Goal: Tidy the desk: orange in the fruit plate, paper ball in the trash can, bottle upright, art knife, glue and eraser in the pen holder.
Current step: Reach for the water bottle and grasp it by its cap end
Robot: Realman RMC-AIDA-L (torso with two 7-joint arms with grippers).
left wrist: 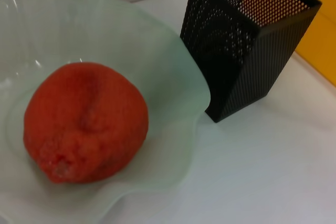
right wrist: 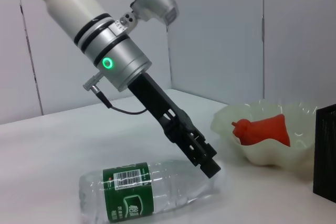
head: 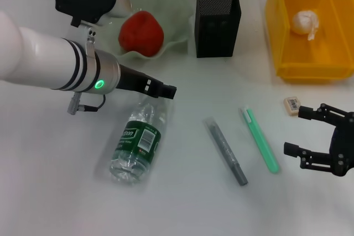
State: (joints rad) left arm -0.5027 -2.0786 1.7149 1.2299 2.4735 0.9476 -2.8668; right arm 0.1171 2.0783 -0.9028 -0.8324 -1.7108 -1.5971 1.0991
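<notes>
Two arms are in my head view. My left gripper (head: 166, 89) reaches down at an angle to the neck end of the bottle (head: 136, 144), which lies on its side on the white table (head: 182, 203), its green label facing up. From the right wrist camera the gripper tip (right wrist: 209, 165) sits right at the clear shoulder of the bottle (right wrist: 142, 190); I cannot tell whether its fingers are spread or pressed together, or whether they grip the plastic at all.

My right gripper (head: 310, 131) hovers low near the table's right edge with its black fingers spread wide and nothing between them. The eraser (head: 292, 104) lies flat on the table just beside the upper fingertip, apart from it.

I see the orange (head: 141, 32) resting inside the fruit plate (head: 180, 4); the left wrist camera shows the orange (left wrist: 84, 121) well inside the wavy rim of the fruit plate (left wrist: 178, 61). The pen holder (head: 217, 21) stands upright just right of the plate. The paper ball (head: 305, 22) lies in the trash can (head: 287, 53) at the far right.

Between the bottle and my right gripper lie a grey pen-like stick (head: 225, 150) and a green pen-like tool (head: 260, 139), side by side, not touching.
</notes>
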